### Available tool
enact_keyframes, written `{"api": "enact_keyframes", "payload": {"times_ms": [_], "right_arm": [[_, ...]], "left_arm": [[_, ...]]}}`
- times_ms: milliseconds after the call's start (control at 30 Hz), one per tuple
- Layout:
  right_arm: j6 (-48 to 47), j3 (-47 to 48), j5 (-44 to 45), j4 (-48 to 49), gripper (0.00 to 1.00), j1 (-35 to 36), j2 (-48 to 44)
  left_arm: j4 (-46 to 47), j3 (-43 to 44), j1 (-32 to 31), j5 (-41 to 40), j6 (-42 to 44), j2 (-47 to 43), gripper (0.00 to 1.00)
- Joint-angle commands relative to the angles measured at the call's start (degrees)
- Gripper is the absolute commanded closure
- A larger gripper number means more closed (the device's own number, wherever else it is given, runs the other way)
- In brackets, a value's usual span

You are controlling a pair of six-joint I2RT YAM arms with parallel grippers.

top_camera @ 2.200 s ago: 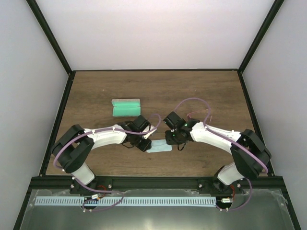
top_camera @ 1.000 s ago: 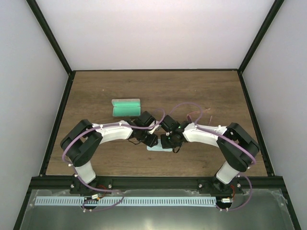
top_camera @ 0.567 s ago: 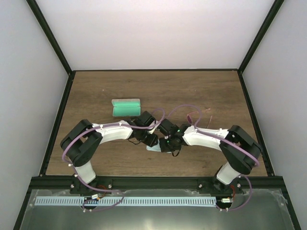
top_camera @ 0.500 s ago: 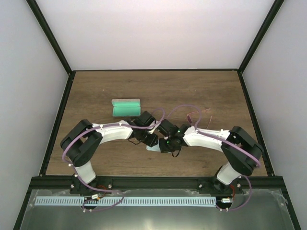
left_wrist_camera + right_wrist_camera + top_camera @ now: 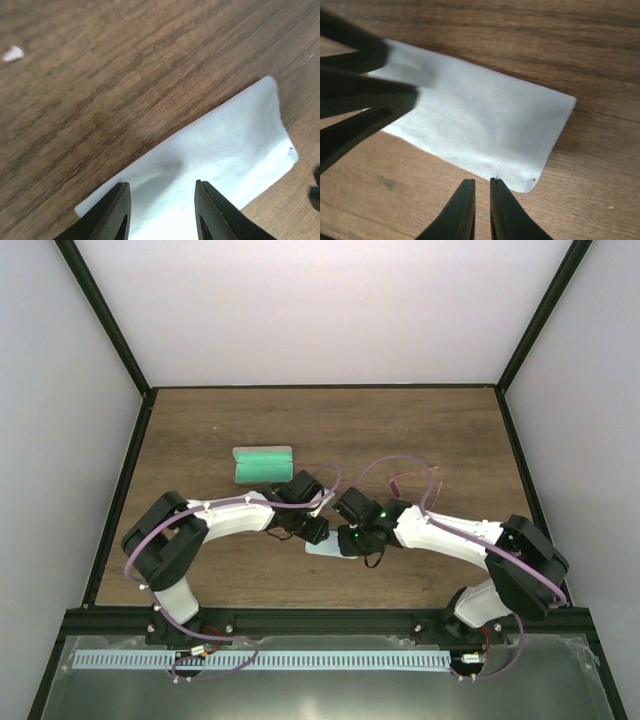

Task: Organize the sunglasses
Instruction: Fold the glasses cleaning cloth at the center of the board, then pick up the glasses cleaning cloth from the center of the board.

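The sunglasses (image 5: pixel 400 480) show only as thin pink wire on the table right of centre, partly behind the right arm's purple cable. A small light blue cloth (image 5: pixel 323 550) lies flat between the two grippers. My left gripper (image 5: pixel 313 531) is open just above the cloth's left part (image 5: pixel 220 135), with its fingers (image 5: pixel 121 210) either side of it. My right gripper (image 5: pixel 353 541) has its fingers (image 5: pixel 464 210) almost together at the cloth's near edge (image 5: pixel 485 120), with nothing between them. The left gripper (image 5: pixel 365 95) shows dark and blurred over the cloth's far end.
The grey case (image 5: pixel 262 464) lies open, green inside up, behind the left gripper. A small white speck (image 5: pixel 12 52) lies on the wood. Black frame rails border the table (image 5: pixel 330 425), with walls on the left, right and back.
Both grippers have closed in on the cloth: the left moved right, the right moved left and nearer. The cloth is now partly covered. The case and sunglasses have not moved.
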Motion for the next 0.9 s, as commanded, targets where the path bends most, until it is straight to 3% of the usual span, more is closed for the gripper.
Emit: {"api": "enact_keyframes", "payload": {"times_ms": [0, 67, 200, 267, 300, 400, 500, 867], "right_arm": [[3.33, 1.31, 3.97, -2.65, 0.84, -1.13, 1.06], [5.5, 1.85, 5.85, -3.45, 0.75, -1.25, 1.41], [9.45, 3.09, 9.65, -5.09, 0.57, -1.34, 2.04], [10.21, 3.24, 9.69, -4.58, 0.55, -1.5, 2.45], [10.53, 3.34, 9.63, -4.56, 0.55, -1.59, 2.86], [10.74, 3.51, 9.83, -4.67, 0.56, -1.8, 4.11], [9.8, 2.89, 9.35, -3.92, 0.61, -2.69, 4.7], [6.37, 3.19, 7.21, -1.2, 0.74, -4.5, 8.2]], "left_arm": [[1.19, -1.17, -0.32, -4.0, -2.47, -7.83, 0.62], [1.99, -2.41, -0.27, -7.01, -4.38, -11.86, 0.56], [1.86, -3.93, -0.27, -9.13, -8.76, -15.69, 0.16], [0.6, -4.21, -0.32, -9.61, -10.8, -15.11, 0.08], [-0.6, -4.15, -0.34, -10.08, -11.51, -14.12, 0.09], [-2.63, -4.41, -0.59, -11.06, -13.26, -11.19, 0.25], [-2.78, -5.12, -0.69, -10.13, -14.78, -9.97, 0.31], [-3.51, -5.18, -0.66, -7.78, -16.64, -7.72, 0.32]]}}
